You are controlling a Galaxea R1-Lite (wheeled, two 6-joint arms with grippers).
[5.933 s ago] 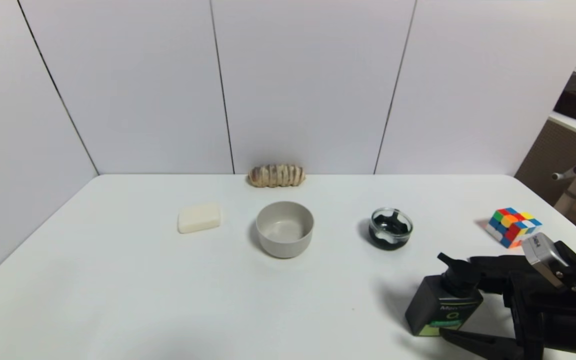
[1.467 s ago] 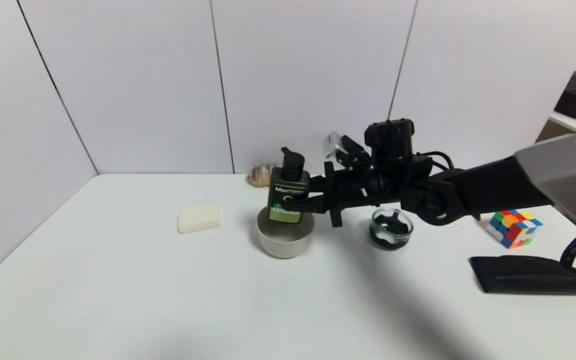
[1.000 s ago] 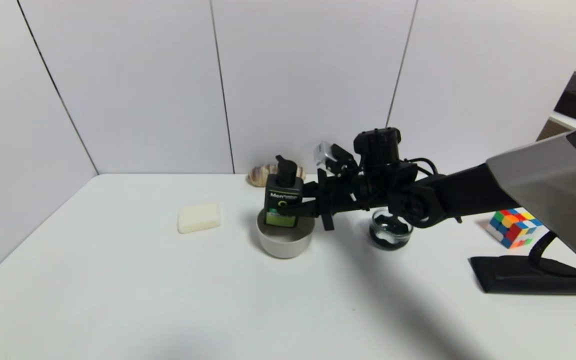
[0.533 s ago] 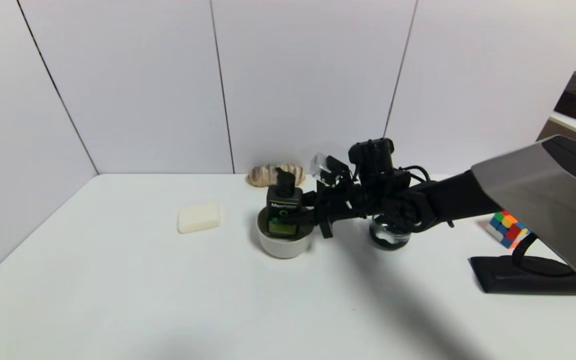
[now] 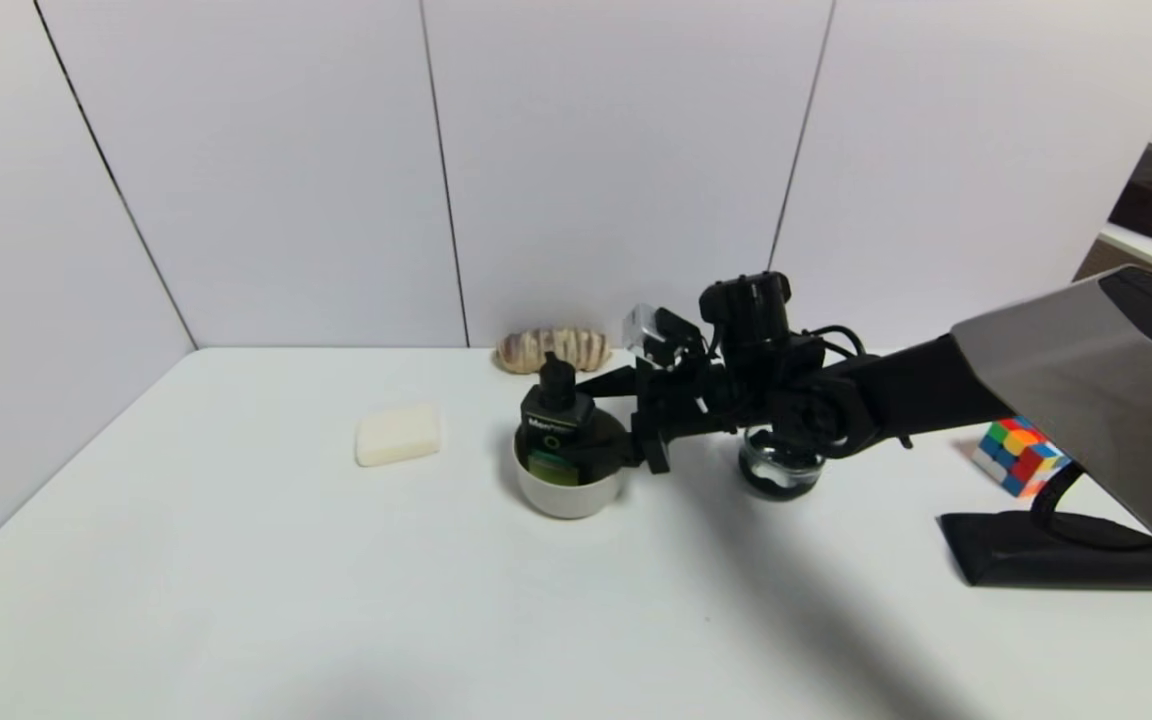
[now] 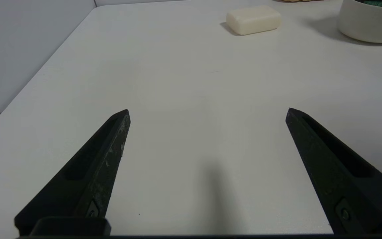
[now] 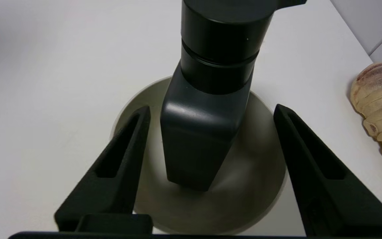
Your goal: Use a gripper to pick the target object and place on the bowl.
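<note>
One pump bottle (image 5: 556,432) is seen standing inside one bowl (image 5: 570,491) on the table (image 5: 336,580). The right claw (image 5: 604,416) is spread open around it, fingers (image 7: 118,156) apart from its sides, as shown by the right wrist view. The left claw (image 6: 207,113), also open, is shown only by the left wrist view.

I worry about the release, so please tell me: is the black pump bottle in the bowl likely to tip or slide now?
The pump bottle probably will not fall: it stands inside the bowl, whose wall should catch it. It leans a little, so it may settle against the rim. Its flat, hard-looking sides seem rigid. The right gripper is open around it.
</note>
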